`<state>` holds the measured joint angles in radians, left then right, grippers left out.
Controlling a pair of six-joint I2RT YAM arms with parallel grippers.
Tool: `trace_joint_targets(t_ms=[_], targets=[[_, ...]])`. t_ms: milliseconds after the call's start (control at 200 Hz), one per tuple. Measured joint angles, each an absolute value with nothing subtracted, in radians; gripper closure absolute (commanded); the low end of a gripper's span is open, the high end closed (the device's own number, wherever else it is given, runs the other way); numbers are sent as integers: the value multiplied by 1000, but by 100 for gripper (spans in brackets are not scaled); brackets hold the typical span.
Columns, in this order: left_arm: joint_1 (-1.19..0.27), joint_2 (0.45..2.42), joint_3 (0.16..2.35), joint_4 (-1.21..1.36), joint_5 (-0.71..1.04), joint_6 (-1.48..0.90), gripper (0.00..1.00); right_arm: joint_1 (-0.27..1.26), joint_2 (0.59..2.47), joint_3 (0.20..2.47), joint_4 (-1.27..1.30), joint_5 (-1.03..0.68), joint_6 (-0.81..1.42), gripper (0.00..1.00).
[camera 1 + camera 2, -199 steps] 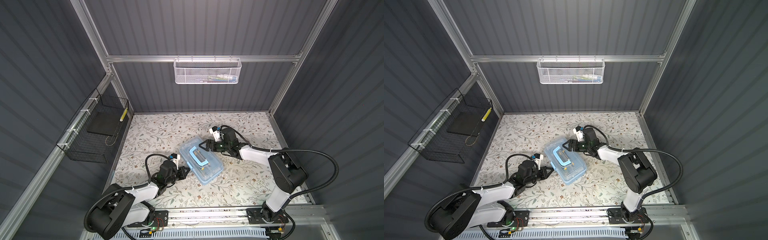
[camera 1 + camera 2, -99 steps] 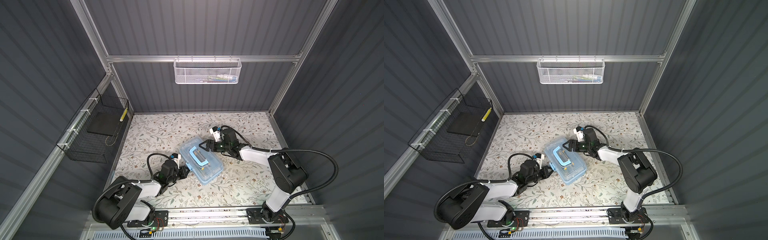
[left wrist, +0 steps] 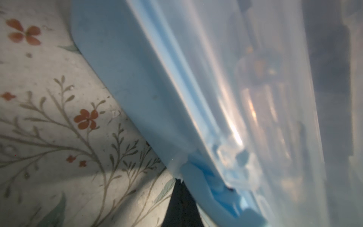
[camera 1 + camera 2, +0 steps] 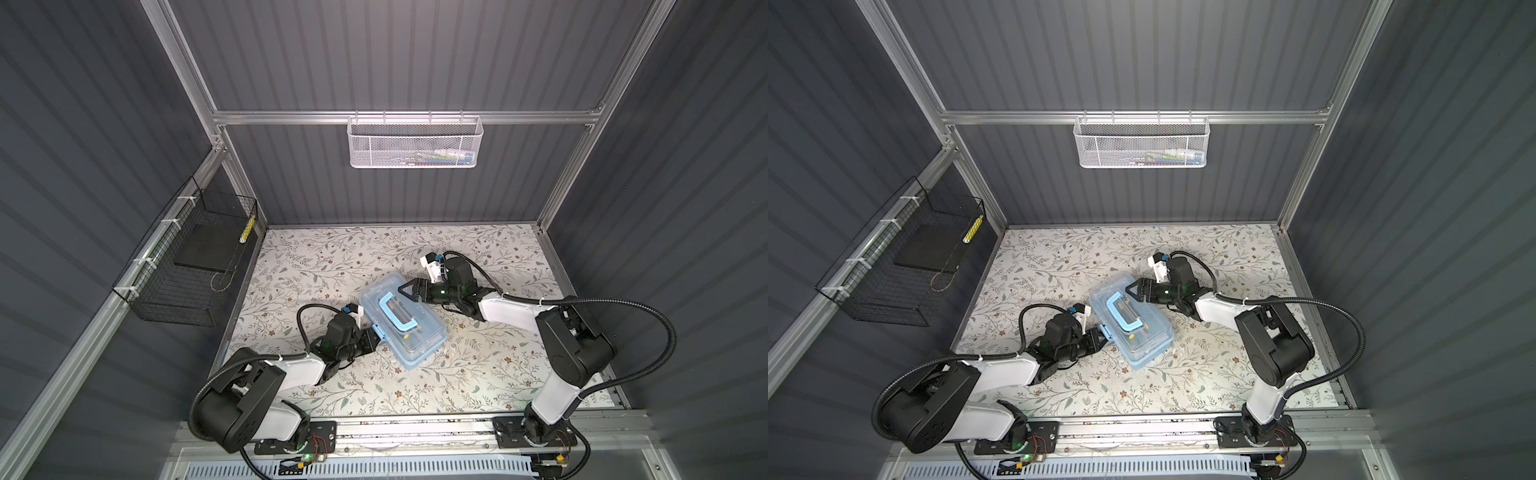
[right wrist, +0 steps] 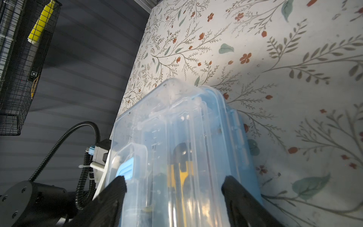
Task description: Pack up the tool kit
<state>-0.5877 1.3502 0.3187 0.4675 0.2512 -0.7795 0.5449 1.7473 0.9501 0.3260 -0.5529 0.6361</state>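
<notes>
Floral-patterned table [image 4: 478, 374] inside grey slatted enclosure: the tool kit [image 4: 402, 319] is lying mid-table, lid facing up. The right gripper [image 5: 174, 188] is straddling its end, jaws apart, apparently to steady it. The left gripper [image 4: 374, 337] is pressing closed jaws at the latch side, likely fastening it.

I see the tool kit [image 4: 402, 324] as a light-blue box under a clear lid, with a pale-blue handle [image 4: 398, 311] and a deeper blue latch [image 3: 212, 186]. Through the lid I make out something yellow and black [image 5: 181, 173]. My surface [image 4: 478, 253] is off-white, printed with grey-green sprigs and small rust-red flowers. My arms are white and black, and both pincers are black. The walls are dark grey and ribbed. One basket [image 4: 414, 143] is white mesh; the other basket [image 4: 187, 270] is black wire, holding a yellow piece [image 4: 248, 229].
</notes>
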Motion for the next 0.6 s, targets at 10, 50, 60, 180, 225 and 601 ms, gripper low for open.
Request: trace_joint_targets(t_ms=[10,50,60,180,225,601], targets=[[-588,1343,321,455,251,-777,100,545,1747,950,326,-553,636,19],[-588,1310,326,410,247,-763,100,545,1747,950,325,-553,636,19],[-588,1301,327,400,245,-759,100,545,1747,950,325,-553,636,19],[-588,1208,337,305,233,-725,100,545,1748,951,324,-553,636,19],[-588,1185,343,279,229,-715,100,545,1748,951,324,-553,636,19],[-588,1158,390,193,211,-672,100,545,1749,956,319,-553,635,19]])
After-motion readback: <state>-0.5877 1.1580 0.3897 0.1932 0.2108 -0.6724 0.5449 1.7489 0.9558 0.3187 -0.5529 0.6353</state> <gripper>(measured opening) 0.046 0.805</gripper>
